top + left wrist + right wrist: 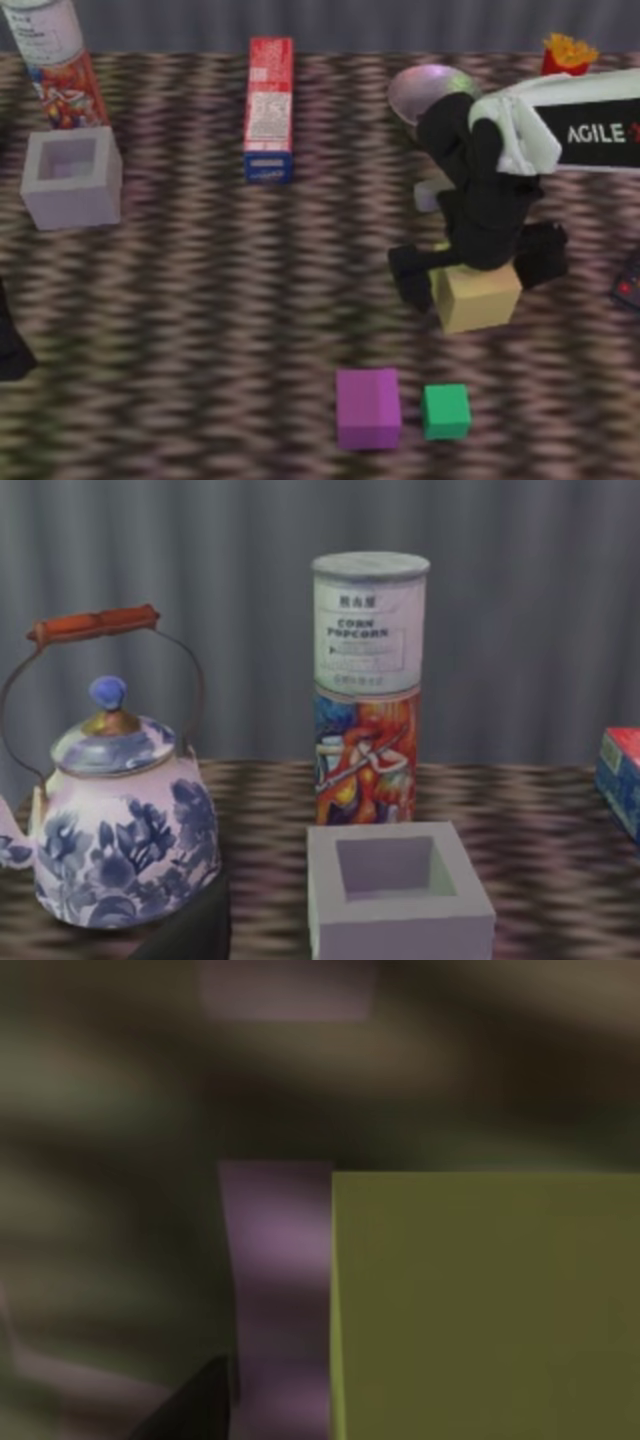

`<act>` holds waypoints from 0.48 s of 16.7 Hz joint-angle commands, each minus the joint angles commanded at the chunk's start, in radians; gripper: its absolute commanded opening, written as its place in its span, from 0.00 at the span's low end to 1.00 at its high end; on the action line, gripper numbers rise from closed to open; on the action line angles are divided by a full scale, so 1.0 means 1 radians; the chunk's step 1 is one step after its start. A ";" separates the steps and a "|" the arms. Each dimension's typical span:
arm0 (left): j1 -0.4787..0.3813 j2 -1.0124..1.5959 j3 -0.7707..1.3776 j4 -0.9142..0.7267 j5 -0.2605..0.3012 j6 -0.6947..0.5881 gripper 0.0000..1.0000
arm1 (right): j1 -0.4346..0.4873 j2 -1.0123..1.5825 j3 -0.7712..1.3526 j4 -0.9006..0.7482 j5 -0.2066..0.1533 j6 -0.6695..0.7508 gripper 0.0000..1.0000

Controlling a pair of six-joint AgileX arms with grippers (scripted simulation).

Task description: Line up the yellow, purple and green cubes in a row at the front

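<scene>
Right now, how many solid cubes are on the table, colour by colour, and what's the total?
Pale yellow matte cube, under the right gripper: 1
Purple matte cube: 1
Bright green matte cube: 1
Total: 3

The yellow cube (478, 297), purple cube (367, 408) and green cube (445, 411) look matt and smooth — plain solid faces. The table (200, 320) wears a rough woven cloth. The teapot (115, 825) is glossy glazed ceramic — its handle (92, 624) reads as wood. The popcorn canister (368, 685) carries a printed paper label.
</scene>
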 joint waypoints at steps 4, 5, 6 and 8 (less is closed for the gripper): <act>0.000 0.000 0.000 0.000 0.000 0.000 1.00 | 0.000 0.000 0.000 0.000 0.000 0.000 0.77; 0.000 0.000 0.000 0.000 0.000 0.000 1.00 | 0.000 0.000 0.000 0.000 0.000 0.000 0.70; 0.000 0.000 0.000 0.000 0.000 0.000 1.00 | 0.000 0.000 0.000 0.000 0.000 0.000 0.62; 0.000 0.000 0.000 0.000 0.000 0.000 1.00 | 0.000 0.000 0.000 0.000 0.000 0.000 0.47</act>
